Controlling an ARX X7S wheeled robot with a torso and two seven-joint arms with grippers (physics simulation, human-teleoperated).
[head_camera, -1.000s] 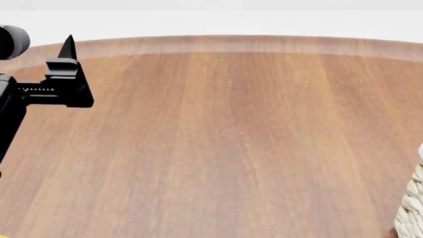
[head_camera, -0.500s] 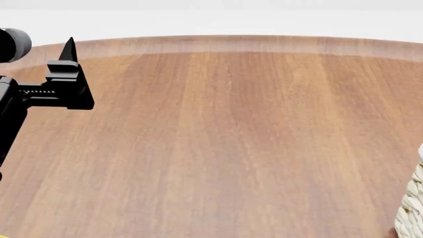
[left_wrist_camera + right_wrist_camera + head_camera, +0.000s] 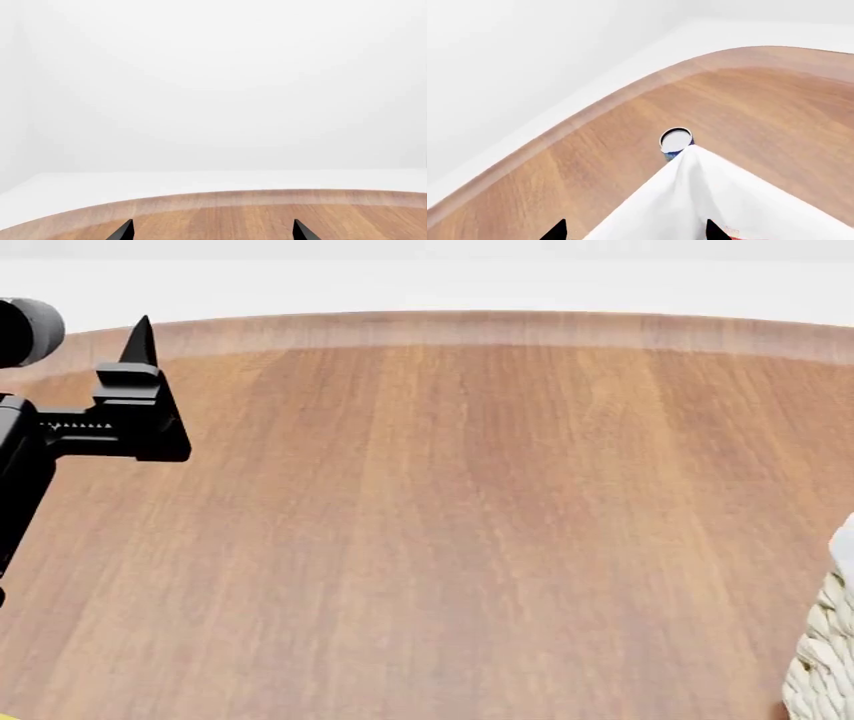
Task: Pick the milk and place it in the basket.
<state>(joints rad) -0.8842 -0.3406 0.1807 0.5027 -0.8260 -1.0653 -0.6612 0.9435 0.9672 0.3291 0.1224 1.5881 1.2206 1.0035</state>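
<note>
The milk is not in view in any frame. Only a corner of the basket shows: its woven wall (image 3: 830, 665) at the head view's right edge, and its white cloth liner (image 3: 707, 200) in the right wrist view. My right gripper (image 3: 636, 232) is open and empty, its two black fingertips apart over the liner's corner; it is outside the head view. A tiny reddish patch (image 3: 730, 232) sits beside one fingertip, too small to identify. My left gripper (image 3: 212, 232) is open and empty above bare table near the far edge; it also shows at the head view's left (image 3: 139, 340).
A small can (image 3: 676, 142) with a white lid and blue side stands on the wooden table (image 3: 454, 520) just beyond the basket's corner. The table's curved far edge (image 3: 220, 197) meets a white floor and wall. A yellow sliver (image 3: 6, 712) shows at the bottom-left corner.
The left gripper has hardly moved. The basket's corner at the right edge of the head view has shifted slightly.
</note>
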